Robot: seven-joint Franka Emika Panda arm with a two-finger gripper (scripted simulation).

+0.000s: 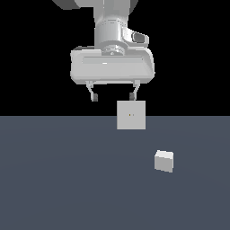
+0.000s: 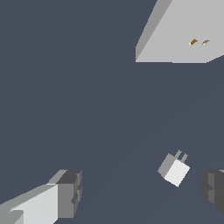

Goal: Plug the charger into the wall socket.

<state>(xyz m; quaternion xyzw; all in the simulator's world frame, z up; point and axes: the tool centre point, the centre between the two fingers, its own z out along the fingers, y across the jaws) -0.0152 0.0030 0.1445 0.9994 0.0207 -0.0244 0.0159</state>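
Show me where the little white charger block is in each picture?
Exterior view: the charger sits on the floor, toward the exterior view's right, nearer the camera than the wall socket.
Wrist view: the charger shows its prongs, near one fingertip.
Shared landmark: the wall socket.

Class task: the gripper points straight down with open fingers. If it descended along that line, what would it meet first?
Probably the bare floor: the gripper hangs open, the charger lies off toward one finger, and the wall socket stands aside; depth is uncertain.

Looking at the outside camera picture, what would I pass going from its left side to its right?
Left to right in the exterior view: the gripper with its open fingers, hanging above the floor, then the wall socket, then the charger lying on the floor.
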